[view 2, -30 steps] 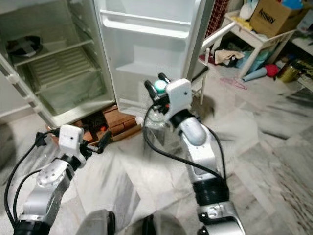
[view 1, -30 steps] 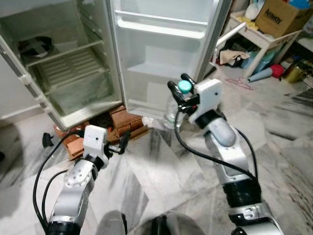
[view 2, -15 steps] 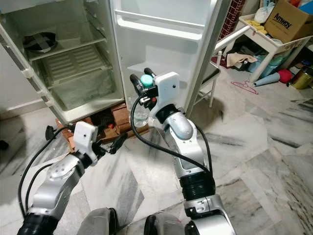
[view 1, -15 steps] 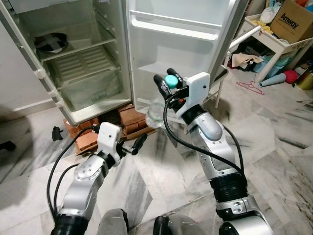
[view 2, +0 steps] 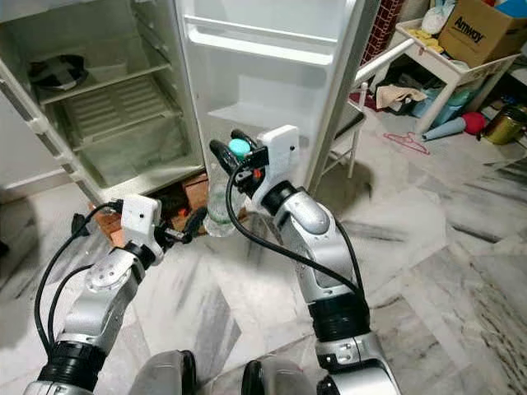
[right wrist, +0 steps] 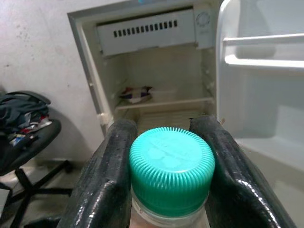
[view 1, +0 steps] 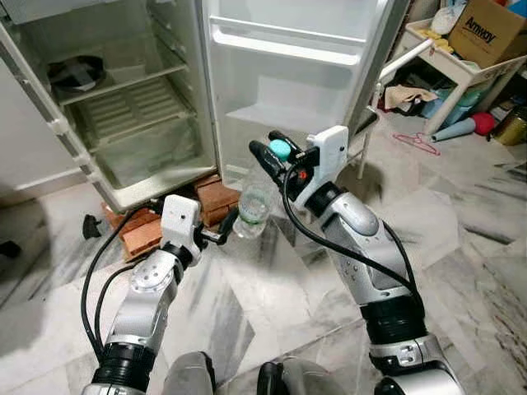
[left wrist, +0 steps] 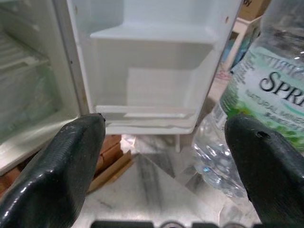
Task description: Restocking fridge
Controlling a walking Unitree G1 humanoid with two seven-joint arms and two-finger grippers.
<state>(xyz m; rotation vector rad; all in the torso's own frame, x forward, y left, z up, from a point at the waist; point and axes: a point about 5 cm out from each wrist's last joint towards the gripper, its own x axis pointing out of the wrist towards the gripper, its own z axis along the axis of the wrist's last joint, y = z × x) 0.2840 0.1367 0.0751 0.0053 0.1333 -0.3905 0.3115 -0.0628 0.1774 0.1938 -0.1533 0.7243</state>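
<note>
A clear water bottle with a green label and a teal cap hangs in front of the open fridge. My right gripper is shut on the bottle at its neck, just under the cap. My left gripper stands open low beside the bottle's lower part, and the bottle lies next to one finger. The fridge door stands open with white shelves.
Red bricks prop up the fridge base. A dark and white packet lies on the fridge's upper shelf. A white rack with a cardboard box and clutter stands at the right. Marble floor spreads around.
The right gripper has moved the bottle a little toward the left gripper. The left gripper has come close to the bottle's lower part. The camera has shifted slightly.
</note>
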